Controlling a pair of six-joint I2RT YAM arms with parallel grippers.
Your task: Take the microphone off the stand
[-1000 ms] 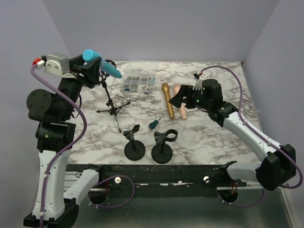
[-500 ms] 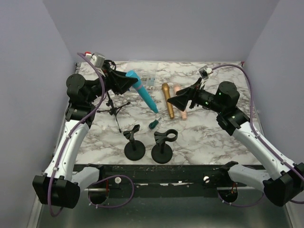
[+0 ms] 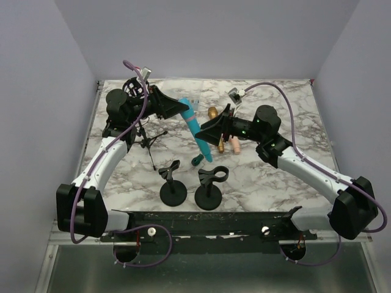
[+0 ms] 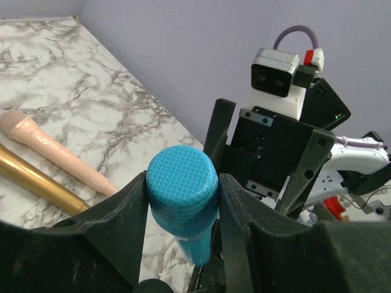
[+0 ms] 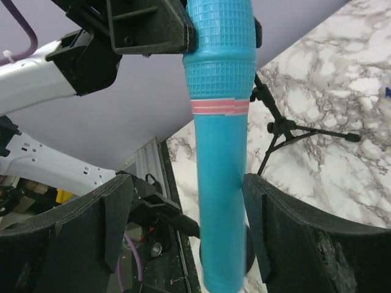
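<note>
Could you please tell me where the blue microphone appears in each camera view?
Top external: blue microphone slants down through the centre.
Left wrist: blue microphone head-on, lower centre.
Right wrist: blue microphone upright, mid-frame.
Shared landmark: the left gripper clamping its head.

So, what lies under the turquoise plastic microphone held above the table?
Below the turquoise plastic microphone: white marble table and a small green-handled tool by its lower end. The spot directly beneath is covered by the microphone itself.

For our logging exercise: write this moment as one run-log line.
mic: aloft | left fingers: clamped on its head | right fingers: open, astride its handle
</note>
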